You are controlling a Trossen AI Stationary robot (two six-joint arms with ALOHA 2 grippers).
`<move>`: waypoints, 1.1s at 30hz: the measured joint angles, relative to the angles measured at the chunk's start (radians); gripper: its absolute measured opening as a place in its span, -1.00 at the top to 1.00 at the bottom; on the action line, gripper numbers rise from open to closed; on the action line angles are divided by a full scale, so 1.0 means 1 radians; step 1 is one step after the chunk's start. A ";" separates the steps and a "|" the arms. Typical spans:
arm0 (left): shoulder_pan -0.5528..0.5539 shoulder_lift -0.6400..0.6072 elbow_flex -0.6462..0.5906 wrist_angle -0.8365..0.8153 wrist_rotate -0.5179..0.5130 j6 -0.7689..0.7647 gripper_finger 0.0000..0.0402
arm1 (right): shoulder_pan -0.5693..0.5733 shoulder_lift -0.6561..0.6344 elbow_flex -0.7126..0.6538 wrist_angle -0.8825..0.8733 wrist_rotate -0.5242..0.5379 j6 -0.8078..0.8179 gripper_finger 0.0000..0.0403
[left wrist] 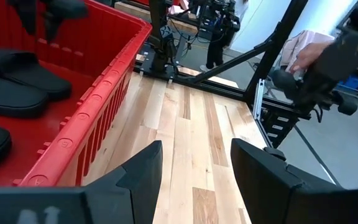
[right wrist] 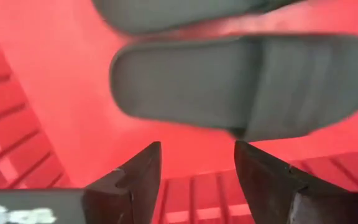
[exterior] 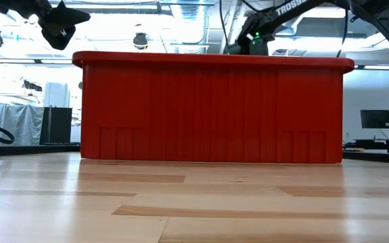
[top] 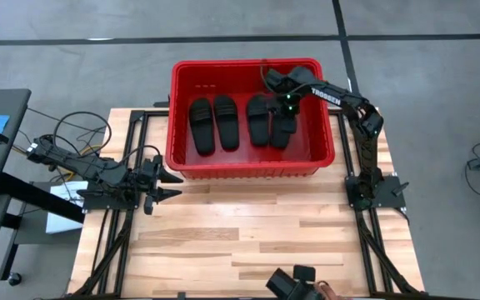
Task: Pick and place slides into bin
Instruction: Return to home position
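Counting four slides (top: 227, 122) side by side inside the bin (top: 248, 171). Right gripper (right wrist: 197, 152) hangs over the right pair, fingers spread, holding nothing. Left gripper (top: 173, 185) sits near the bin's front-left corner, fingers spread. Open worktop (top: 248, 242) lies in front.

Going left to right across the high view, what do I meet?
Left tool → bin's left wall → first sandal → second sandal → third sandal → bin's right wall. Fourth sandal overlaps the right arm: skipped.
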 joint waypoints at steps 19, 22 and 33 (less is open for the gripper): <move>0.000 -0.043 0.152 0.050 0.079 0.254 0.10 | -0.092 0.000 0.493 0.048 0.001 0.338 0.04; 0.000 -0.068 0.220 0.038 0.123 0.350 0.10 | -0.105 -0.038 0.484 0.117 -0.011 0.399 0.04; 0.000 -0.157 0.346 0.028 0.371 0.680 0.10 | -0.050 -0.198 0.481 0.324 -0.135 0.435 0.06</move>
